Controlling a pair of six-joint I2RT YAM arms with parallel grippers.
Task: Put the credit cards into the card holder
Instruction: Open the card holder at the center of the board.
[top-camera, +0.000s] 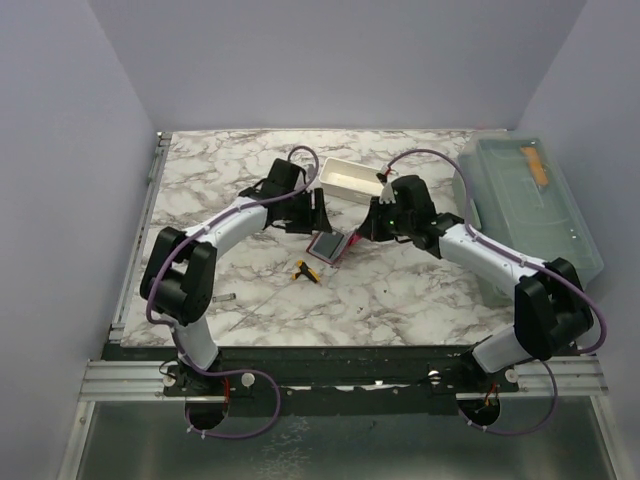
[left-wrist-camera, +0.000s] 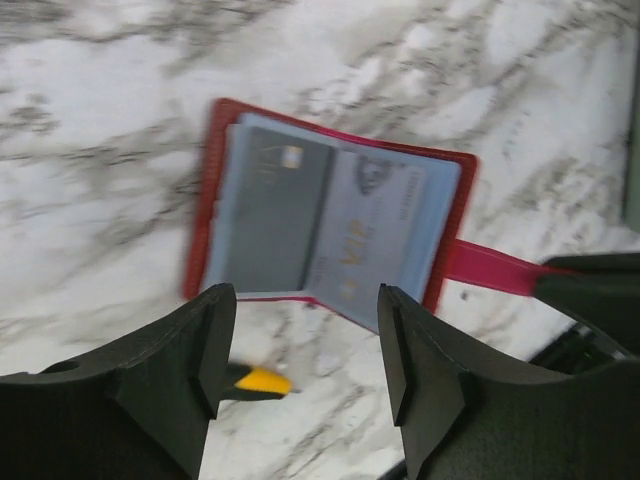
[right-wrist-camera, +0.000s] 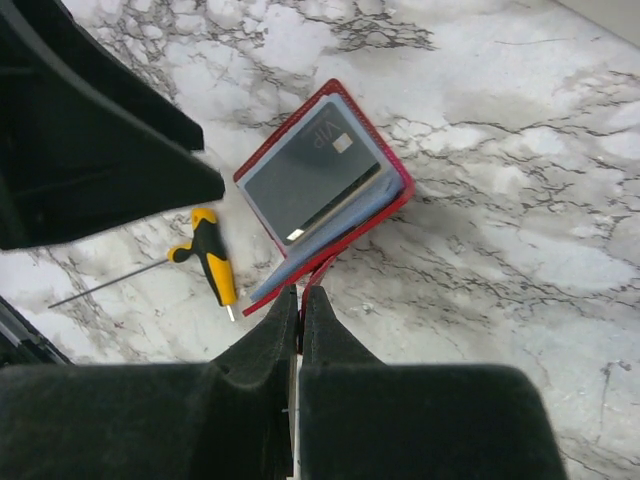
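The red card holder (top-camera: 328, 246) lies open on the marble, blue-grey lining up. In the left wrist view a card that looks dark grey, with a small chip (left-wrist-camera: 270, 215), sits in its left half. A pale blue card with gold print (left-wrist-camera: 372, 232) sits in its right half. The dark card marked VIP also shows in the right wrist view (right-wrist-camera: 305, 180). My right gripper (right-wrist-camera: 300, 298) is shut on the holder's red strap (left-wrist-camera: 495, 268). My left gripper (left-wrist-camera: 305, 350) is open and empty, just above the holder's near edge.
A yellow-handled thin metal tool (top-camera: 305, 271) lies on the table just in front of the holder. A long white tray (top-camera: 350, 178) stands behind it. A large clear lidded bin (top-camera: 530, 200) stands at the right. Walls close in the left, back and right.
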